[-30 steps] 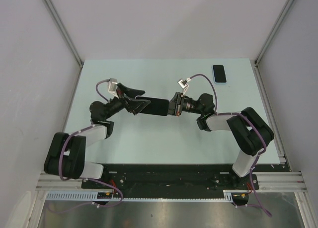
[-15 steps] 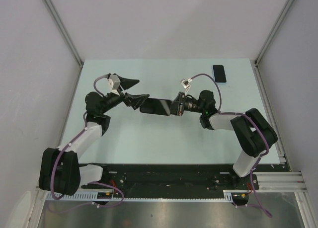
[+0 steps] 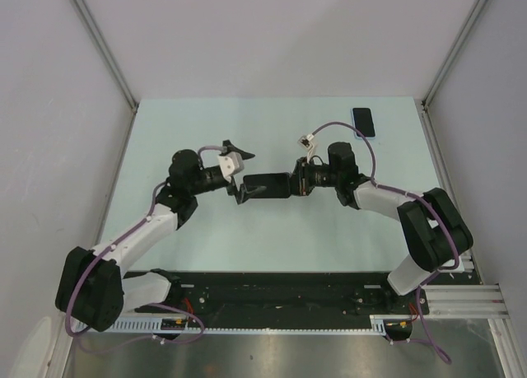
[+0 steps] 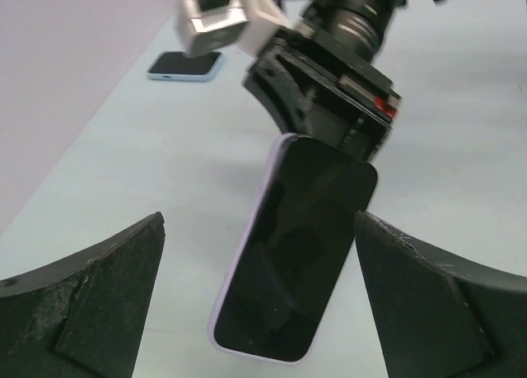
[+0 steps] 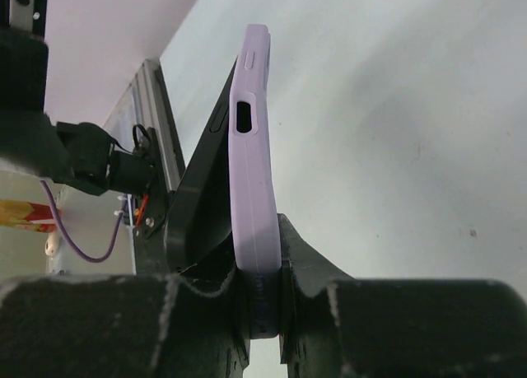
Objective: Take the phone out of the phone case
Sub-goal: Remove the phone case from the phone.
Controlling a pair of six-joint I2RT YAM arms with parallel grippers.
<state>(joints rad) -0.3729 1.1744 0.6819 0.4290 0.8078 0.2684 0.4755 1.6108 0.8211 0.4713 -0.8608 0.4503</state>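
The phone [image 3: 265,185], dark screen up, sits in a lilac phone case [image 4: 241,254] and hangs above the table. My right gripper [image 3: 295,183] is shut on the case's right end; in the right wrist view its pads [image 5: 284,246] pinch the lilac edge [image 5: 254,147]. There the phone's dark side [image 5: 202,189] shows beside the case wall and seems to stand off it. My left gripper [image 3: 240,176] is open, its fingers [image 4: 90,296] on either side of the phone's free end without touching it.
A second phone in a blue case [image 3: 363,122] lies flat at the table's far right corner, also seen in the left wrist view as the blue-cased phone [image 4: 185,65]. Grey walls close in the pale green table [image 3: 206,230] on three sides.
The left arm drew back, turned its wrist and came in again, so its open fingers now straddle the phone's free end. The right gripper kept its hold and shifted slightly to the right and sank lower.
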